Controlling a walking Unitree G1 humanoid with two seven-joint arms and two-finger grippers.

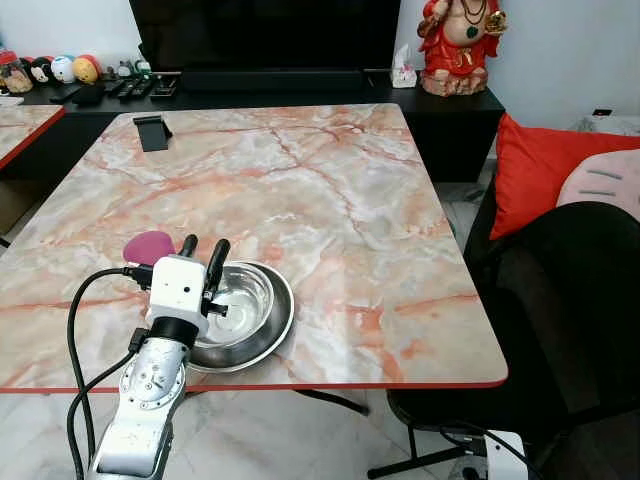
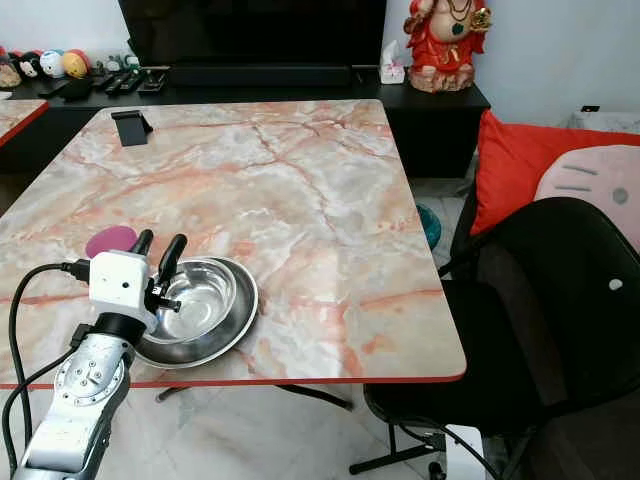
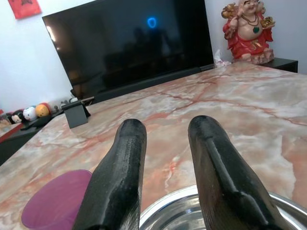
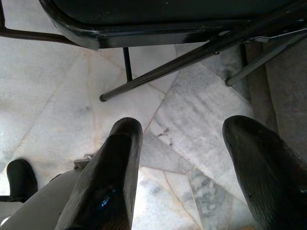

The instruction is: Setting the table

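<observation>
The left claw (image 1: pixel 203 247) hovers over the 9 o'clock rim of an empty steel bowl (image 1: pixel 243 312), fingers slightly parted, gripping nothing. The bowl sits near the marble surface's (image 1: pixel 330 200) front edge; a purple coaster (image 1: pixel 146 246), partly hidden, lies at its 10 o'clock. The right claw (image 4: pixel 187 165) hangs wide open above the floor.

The left gripper (image 1: pixel 203 246) and its white wrist cover the near-left rim of the shiny round steel bowl (image 1: pixel 250 305). Beside its fingers, a flat magenta disc (image 1: pixel 148 246) is half hidden. Small shelf figurines (image 1: pixel 62 68) are indistinct.
</observation>
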